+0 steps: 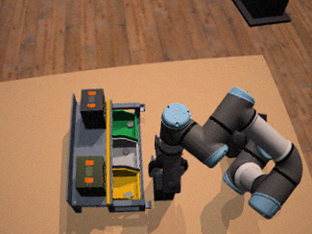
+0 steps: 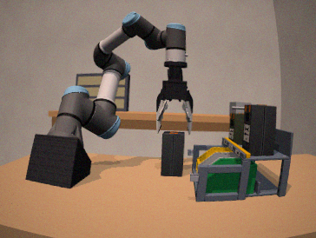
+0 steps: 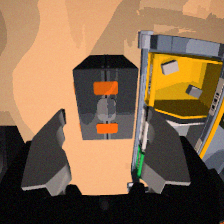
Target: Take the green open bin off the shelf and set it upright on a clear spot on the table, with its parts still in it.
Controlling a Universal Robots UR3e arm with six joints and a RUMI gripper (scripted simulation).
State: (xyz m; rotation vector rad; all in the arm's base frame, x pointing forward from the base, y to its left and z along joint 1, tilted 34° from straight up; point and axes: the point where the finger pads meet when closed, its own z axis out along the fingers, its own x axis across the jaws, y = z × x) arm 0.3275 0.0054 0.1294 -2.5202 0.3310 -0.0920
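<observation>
Hovering w/ hand [image 2: 174, 116] spread, empty, above a dark box [image 2: 173, 154] on the counter [image 2: 108, 204]; we see green bin [image 2: 222, 175] in shelf [image 2: 284, 167].

Arm arched high, end effector [image 2: 174, 116] pointing down — jaws apart, empty

A box [image 2: 173, 154] stands on the table [image 2: 108, 204] beside the shelf [image 2: 241, 171] (apart).
</observation>
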